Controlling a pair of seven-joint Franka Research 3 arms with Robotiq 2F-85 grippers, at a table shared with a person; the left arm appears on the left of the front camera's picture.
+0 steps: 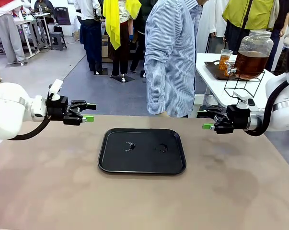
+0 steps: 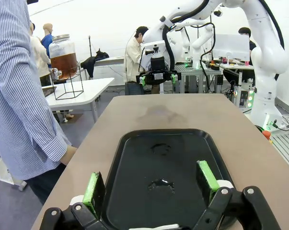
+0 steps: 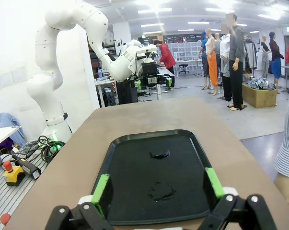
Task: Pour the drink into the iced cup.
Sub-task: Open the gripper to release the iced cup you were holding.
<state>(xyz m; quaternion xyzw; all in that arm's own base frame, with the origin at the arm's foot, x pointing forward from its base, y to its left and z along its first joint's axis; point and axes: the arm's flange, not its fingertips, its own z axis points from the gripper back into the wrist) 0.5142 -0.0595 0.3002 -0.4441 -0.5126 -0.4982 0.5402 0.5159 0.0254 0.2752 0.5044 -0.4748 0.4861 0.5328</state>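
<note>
Amber-brown drink fills a big glass jar (image 1: 252, 56) on a wire stand on a white side table beyond the far right corner; the jar (image 2: 63, 58) also appears in the left wrist view. A clear cup (image 1: 225, 58) with orange-tinted liquid stands by its tap; I cannot tell whether it holds ice. My left gripper (image 1: 90, 111) (image 2: 151, 189) hovers open and empty left of the black tray (image 1: 144, 165). My right gripper (image 1: 205, 120) (image 3: 158, 189) hovers open and empty at the tray's right.
Two small wet patches (image 1: 130, 146) lie on the tray (image 2: 182, 158) (image 3: 134, 163). A person in a striped shirt (image 1: 170, 57) stands at the table's far edge, one hand (image 2: 67, 153) hanging near it. The brown tabletop (image 1: 48, 182) surrounds the tray.
</note>
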